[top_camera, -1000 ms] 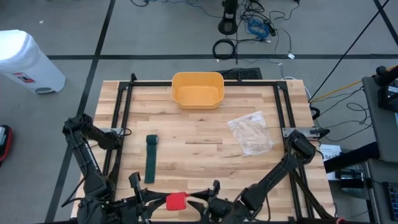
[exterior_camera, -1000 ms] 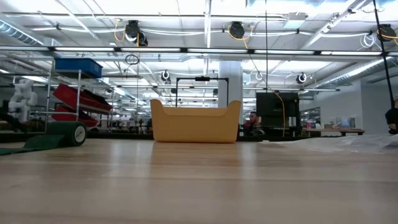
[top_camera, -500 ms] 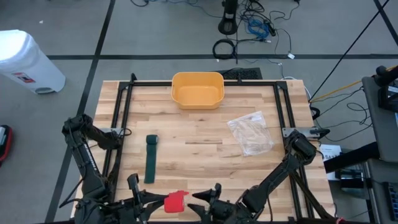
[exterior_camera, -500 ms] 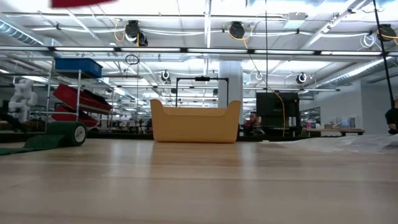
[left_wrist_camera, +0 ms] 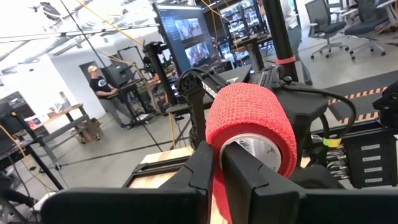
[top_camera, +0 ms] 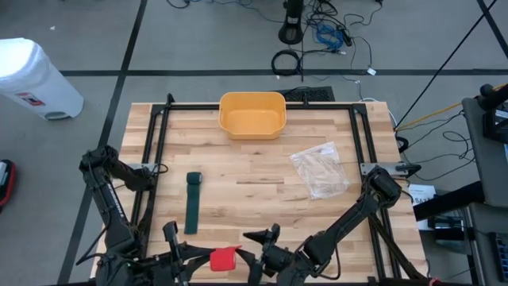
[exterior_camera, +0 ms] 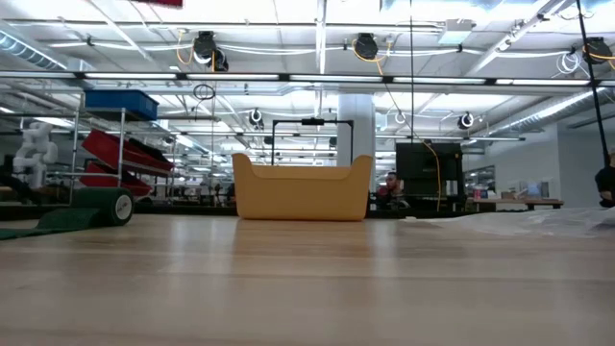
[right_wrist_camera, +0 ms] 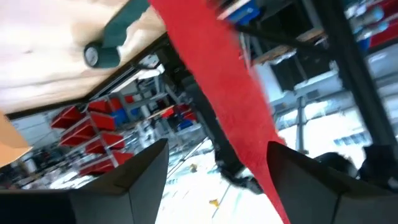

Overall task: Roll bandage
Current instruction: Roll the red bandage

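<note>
Right pincer (top_camera: pixel 255 241) wider, off red bandage (top_camera: pixel 225 258)

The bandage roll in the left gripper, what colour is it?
Red. The bandage roll shows best in the left wrist view.

The red bandage roll (exterior_camera: pixel 146 3) is cut off by the low view's upper edge.

So on the butcher-block table (top_camera: pixel 262 199) there's a yellow plastic tub (top_camera: pixel 252 114) up at the far edge, sitting empty. A crinkly clear plastic bag (top_camera: pixel 320 169) lies toward the right side, well apart from the tub. Off the table, a white bin (top_camera: pixel 32 78) stands on the grey floor at the left, and a tangle of cables (top_camera: pixel 317 36) sprawls beyond the far edge.
</note>
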Available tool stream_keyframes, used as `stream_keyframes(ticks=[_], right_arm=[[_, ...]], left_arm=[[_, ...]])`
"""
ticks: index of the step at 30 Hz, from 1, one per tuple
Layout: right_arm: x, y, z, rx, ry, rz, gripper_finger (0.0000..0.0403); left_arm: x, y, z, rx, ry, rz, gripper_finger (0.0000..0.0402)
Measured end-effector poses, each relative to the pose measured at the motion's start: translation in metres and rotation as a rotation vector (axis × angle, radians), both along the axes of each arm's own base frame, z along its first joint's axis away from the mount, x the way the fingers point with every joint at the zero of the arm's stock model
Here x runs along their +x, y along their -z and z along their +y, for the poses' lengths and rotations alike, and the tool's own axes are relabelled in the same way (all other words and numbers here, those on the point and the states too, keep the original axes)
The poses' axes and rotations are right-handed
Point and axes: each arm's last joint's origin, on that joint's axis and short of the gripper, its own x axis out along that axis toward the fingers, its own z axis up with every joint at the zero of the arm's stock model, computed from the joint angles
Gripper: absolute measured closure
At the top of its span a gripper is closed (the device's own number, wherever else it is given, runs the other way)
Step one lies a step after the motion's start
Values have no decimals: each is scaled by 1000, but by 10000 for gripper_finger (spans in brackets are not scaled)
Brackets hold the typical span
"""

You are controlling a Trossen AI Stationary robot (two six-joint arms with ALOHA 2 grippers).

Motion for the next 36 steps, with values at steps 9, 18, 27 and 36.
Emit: stream_keyframes(ticks=[9, 18, 27, 36], right_arm=[[-1, -2, 7, -1, -126, 11, 176], [8, -6, 0, -35, -170, 3, 207], [12, 2, 1, -68, -193, 13, 271], [11, 3, 2, -17, -181, -3, 356]], left_arm=[[0, 0, 0, 0, 0, 0, 372], [0, 0, 0, 0, 0, 0, 372], [0, 0, 0, 0, 0, 0, 372], [0, 0, 0, 1, 0, 0, 372]])
